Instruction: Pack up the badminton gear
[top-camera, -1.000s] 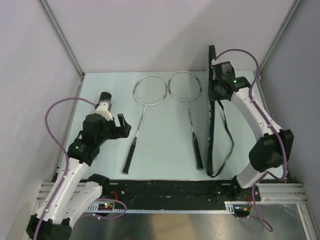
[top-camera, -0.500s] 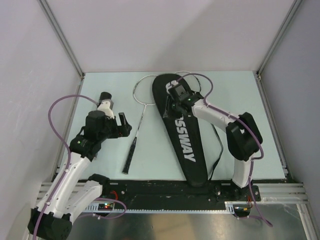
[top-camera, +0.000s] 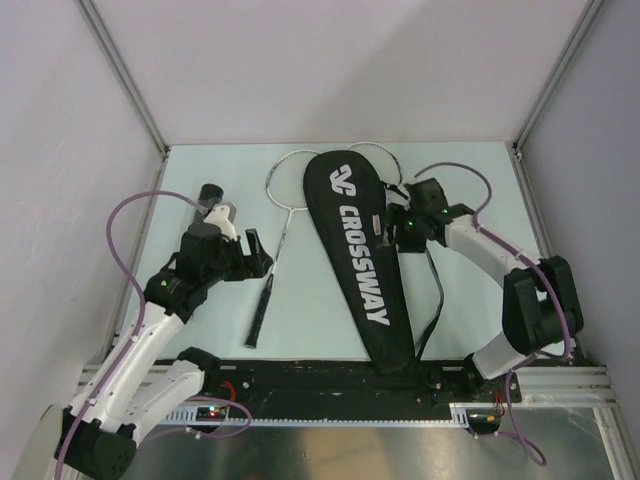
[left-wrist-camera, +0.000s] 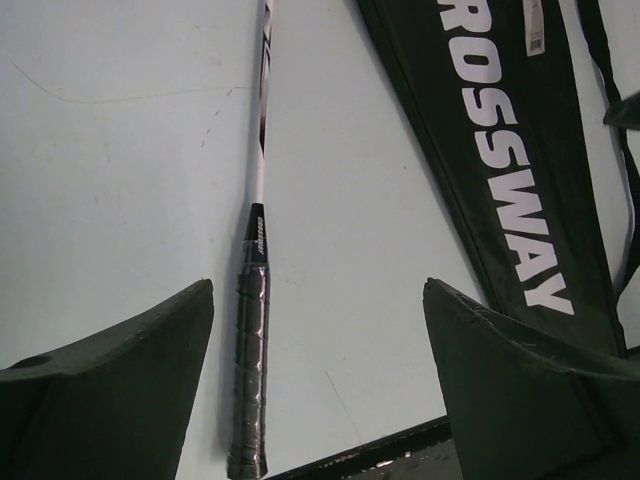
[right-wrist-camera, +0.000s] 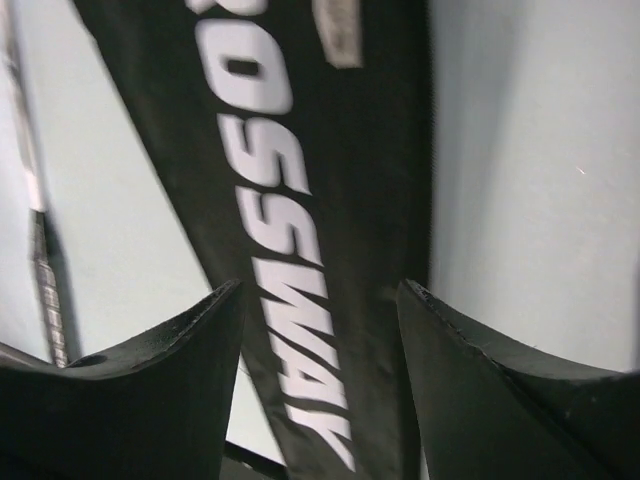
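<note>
1. Left wrist view: the left gripper (left-wrist-camera: 318, 290) is open, with its fingers wide apart above the table (left-wrist-camera: 120, 180) and nothing held.
2. Between the fingers, nearer the left one, lies the black handle of one racket (left-wrist-camera: 250, 380). Its butt end is close to the table's near edge.
3. A strip of bare table separates this racket from the racket bag (left-wrist-camera: 510, 170), which lies flat to the right.
4. The right gripper (right-wrist-camera: 320, 285) is open too, above the bag's right edge. The picture is blurred, so I cannot tell if a finger touches the fabric.
5. In the top view, the bag's narrow end reaches the black rail (top-camera: 330, 378) at the near edge. Its wide end covers most of the second racket (top-camera: 392, 151).
6. The strap (top-camera: 440, 290) loops at the bag's right side, with bare table beyond it.
</note>
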